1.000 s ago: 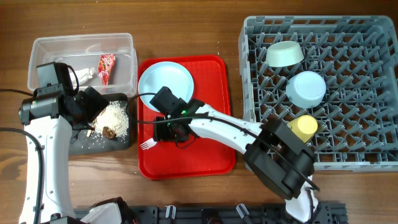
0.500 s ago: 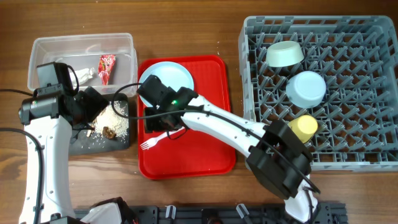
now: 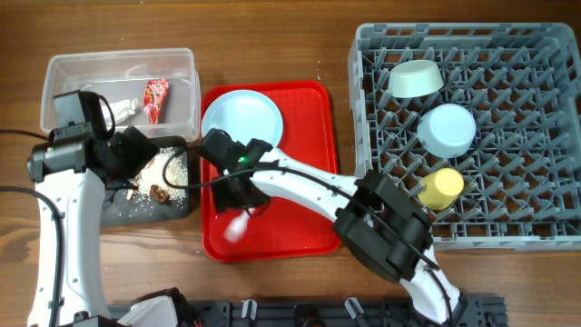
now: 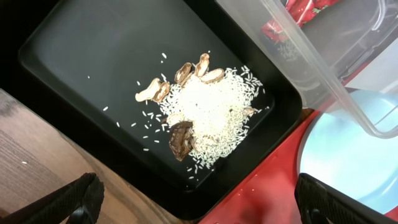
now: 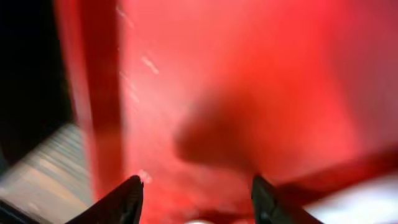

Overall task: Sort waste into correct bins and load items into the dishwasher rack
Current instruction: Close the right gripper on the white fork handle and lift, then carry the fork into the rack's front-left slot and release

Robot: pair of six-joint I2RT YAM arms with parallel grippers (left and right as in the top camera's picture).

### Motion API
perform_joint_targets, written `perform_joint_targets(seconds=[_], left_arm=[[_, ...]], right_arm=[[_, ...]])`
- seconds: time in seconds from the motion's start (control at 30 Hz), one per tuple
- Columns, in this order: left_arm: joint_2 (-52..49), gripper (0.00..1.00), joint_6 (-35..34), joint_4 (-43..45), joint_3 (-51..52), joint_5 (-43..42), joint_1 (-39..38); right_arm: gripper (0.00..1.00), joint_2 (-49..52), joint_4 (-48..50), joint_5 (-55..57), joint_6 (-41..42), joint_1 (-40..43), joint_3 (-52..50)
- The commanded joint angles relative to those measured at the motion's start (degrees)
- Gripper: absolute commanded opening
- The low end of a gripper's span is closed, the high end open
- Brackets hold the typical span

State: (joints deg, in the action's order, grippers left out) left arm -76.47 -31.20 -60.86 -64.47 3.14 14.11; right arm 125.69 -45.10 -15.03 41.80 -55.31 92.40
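My left fingers are spread wide, one tip at each lower corner of the left wrist view, with nothing between them. They hang over the near edge of the black tray. On it lie the food scraps, a heap of pale grains with brown bits at its 7 and 12 o'clock edges. From overhead that tray sits at 9 o'clock on the counter, touching the clear tub at 10 o'clock. The tub holds the snack wrapper with the tissue just beside it at 9 o'clock. The red serving tray lies in the middle, just beside both bins, and the plate fills its 11 o'clock corner. My right arm reaches in from 5 o'clock, and my right fingers are over the left half of that tray, at 6 o'clock of the plate. The right wrist view is badly blurred, yet the two dark tips stand moderately apart with only red tray between them, so I am holding nothing there. The fork shows only as a pale smear at the tray's 7 o'clock, right at my fingertips and too blurred to tell how it lies. The rack fills 3 o'clock. In it the pale green bowl is at 11 o'clock, the light blue bowl near the centre and the yellow cup at 7 o'clock.
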Motion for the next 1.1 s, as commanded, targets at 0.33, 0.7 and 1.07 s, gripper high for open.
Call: perform_joint_targets(seconds=[0.33, 0.7, 1.07], left_arm=[[0.72, 1.0, -0.76, -0.04, -0.15, -0.28, 0.26], [0.72, 1.0, -0.76, -0.26, -0.15, -0.28, 0.26], [0.72, 1.0, -0.74, -0.26, -0.15, -0.31, 0.26]], right_arm=[[0.63, -14.93, -23.39, 13.55, -8.2, 3.32, 0.13], [0.63, -14.84, -5.35, 9.84, 10.23, 3.1, -20.52], [0.16, -14.47, -3.52, 9.01, 10.43, 3.1, -23.37]])
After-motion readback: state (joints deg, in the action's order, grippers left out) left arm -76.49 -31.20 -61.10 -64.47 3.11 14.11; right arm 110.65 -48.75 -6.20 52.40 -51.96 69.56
